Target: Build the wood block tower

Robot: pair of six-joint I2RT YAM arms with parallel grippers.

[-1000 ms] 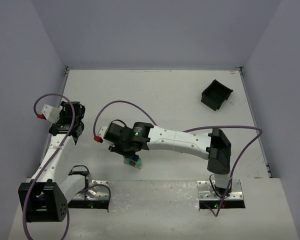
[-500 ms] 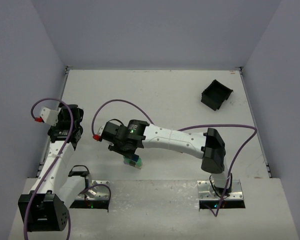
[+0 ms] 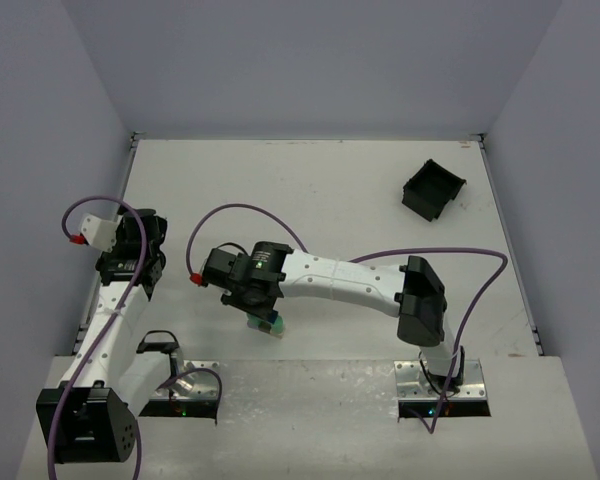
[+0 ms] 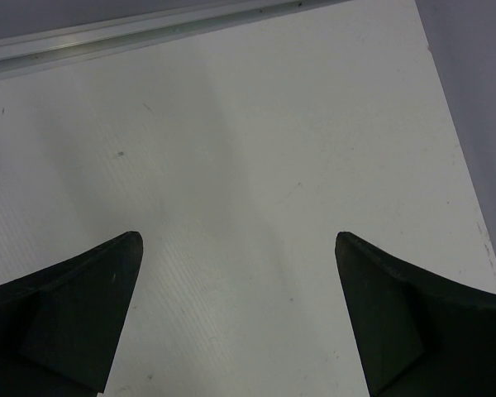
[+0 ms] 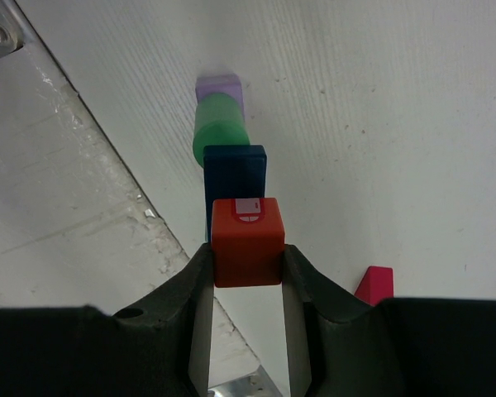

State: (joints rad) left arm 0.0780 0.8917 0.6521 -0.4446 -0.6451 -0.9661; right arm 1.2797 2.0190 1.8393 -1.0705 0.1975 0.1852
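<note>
Top external: black bin (image 3: 433, 189) well apart from tower (image 3: 267, 324)

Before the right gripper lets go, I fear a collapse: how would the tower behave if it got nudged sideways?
Likely tippy: the tower is a slim column one block wide. Its green piece looks rounded, so layers might slide or roll. The red block, pinched in the right gripper, looks rigid and flat-faced, so it should seat steadily.

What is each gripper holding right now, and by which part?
The right gripper pinches the red block by its two opposite side faces. The left gripper is open and holds nothing.
</note>
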